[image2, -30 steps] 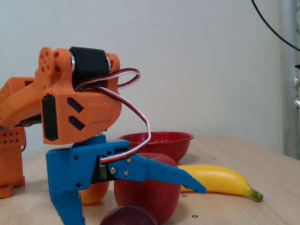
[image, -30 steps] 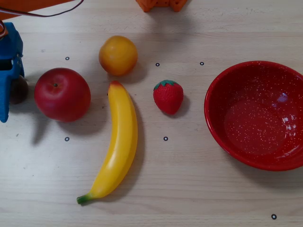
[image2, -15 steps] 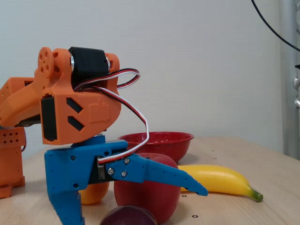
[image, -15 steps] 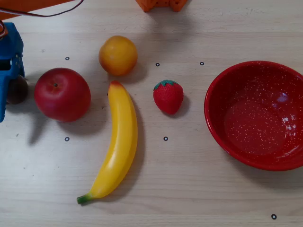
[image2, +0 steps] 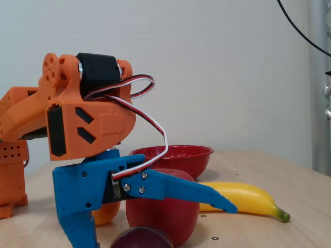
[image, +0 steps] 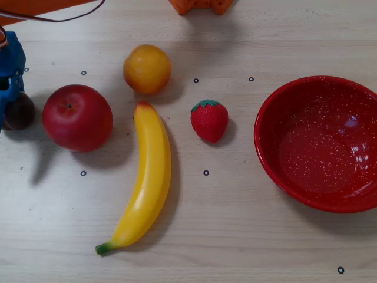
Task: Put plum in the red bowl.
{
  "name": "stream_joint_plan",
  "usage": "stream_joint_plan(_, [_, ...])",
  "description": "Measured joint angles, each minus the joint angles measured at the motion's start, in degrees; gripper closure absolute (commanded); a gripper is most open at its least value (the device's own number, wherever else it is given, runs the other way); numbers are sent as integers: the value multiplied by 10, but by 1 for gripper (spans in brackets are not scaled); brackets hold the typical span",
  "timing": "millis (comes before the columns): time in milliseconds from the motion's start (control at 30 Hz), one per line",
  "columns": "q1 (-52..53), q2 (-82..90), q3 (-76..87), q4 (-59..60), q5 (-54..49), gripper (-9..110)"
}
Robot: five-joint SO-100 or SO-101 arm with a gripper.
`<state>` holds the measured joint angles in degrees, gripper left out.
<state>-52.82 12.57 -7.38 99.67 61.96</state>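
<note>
Plum (image2: 141, 238) sits between your spread, empty jaws, touching neither; the apple (image2: 163, 213) crowds just behind, so closing carelessly could squirt it away.

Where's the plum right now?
In the overhead view the plum sits at the table's far left edge, just left of the red apple, with the blue gripper around it.

Plum at one edge, bowl at the other

In the overhead view the dark glossy plum (image: 20, 111) sits at the far left; the speckled red bowl (image: 321, 141) stands upright and empty at the right, well apart.
</note>
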Motion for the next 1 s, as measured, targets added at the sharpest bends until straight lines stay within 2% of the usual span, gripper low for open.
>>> stream_joint_plan(700, [-17, -12, -25, 12, 15, 36])
stream_joint_plan(1000, [-17, -12, -25, 13, 25, 54])
